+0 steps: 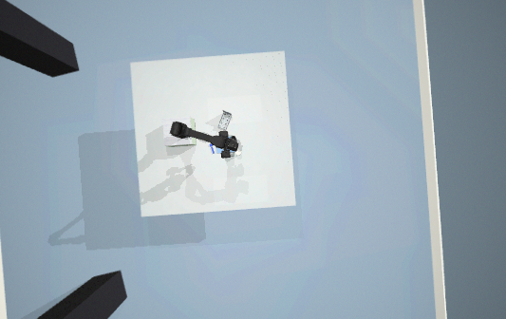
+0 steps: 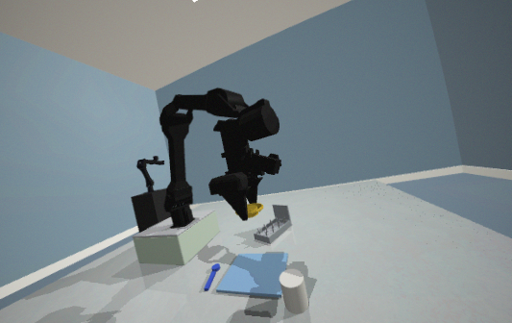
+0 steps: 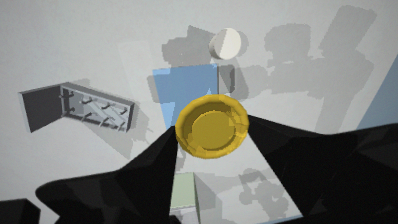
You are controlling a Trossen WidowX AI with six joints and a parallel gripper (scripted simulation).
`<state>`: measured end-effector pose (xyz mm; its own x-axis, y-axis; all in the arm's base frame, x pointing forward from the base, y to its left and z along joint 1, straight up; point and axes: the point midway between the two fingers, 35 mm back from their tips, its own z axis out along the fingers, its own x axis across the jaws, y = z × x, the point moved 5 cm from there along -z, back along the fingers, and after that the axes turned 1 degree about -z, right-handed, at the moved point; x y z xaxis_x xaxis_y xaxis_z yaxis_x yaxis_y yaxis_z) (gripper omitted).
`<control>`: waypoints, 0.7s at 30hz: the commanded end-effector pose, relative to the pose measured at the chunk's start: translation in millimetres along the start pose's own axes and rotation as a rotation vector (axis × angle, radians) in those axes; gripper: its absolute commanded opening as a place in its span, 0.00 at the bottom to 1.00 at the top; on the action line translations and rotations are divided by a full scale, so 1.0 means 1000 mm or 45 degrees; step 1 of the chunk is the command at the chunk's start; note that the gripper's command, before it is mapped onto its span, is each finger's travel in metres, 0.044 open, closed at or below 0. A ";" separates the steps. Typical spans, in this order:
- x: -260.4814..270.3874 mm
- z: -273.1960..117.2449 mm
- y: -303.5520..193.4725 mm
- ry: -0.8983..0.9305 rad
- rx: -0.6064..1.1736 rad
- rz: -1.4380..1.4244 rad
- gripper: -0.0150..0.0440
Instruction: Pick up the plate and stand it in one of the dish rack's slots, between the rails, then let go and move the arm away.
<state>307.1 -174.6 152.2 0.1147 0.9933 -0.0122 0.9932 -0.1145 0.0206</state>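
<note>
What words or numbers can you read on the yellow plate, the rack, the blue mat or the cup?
None: no view shows any word, number or sign.
Plate, held in the gripper: plain yellow.
Dish rack: plain grey.
Blue mat: plain.
White cup: plain.
Blue spoon: plain.

Matt yellow plate (image 3: 212,126), grey metal-looking dish rack (image 3: 75,106)

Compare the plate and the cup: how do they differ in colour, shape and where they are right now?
The plate is yellow; the cup is off-white. The plate is a shallow disc; the cup is a tall cylinder. The plate hangs in the air, gripped at its rim by the gripper; the cup stands on the table by the blue mat. Both are round.
</note>
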 end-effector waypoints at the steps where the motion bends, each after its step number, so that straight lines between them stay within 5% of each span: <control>1: 0.000 -0.019 -0.001 -0.001 -0.014 -0.005 0.25; 6: 0.007 -0.022 -0.003 0.000 -0.013 0.023 0.25; 21: 0.137 -0.019 -0.070 0.015 -0.004 0.624 0.25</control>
<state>263.6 -43.9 170.9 0.5084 0.8611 0.0092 0.8608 -0.5085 0.0236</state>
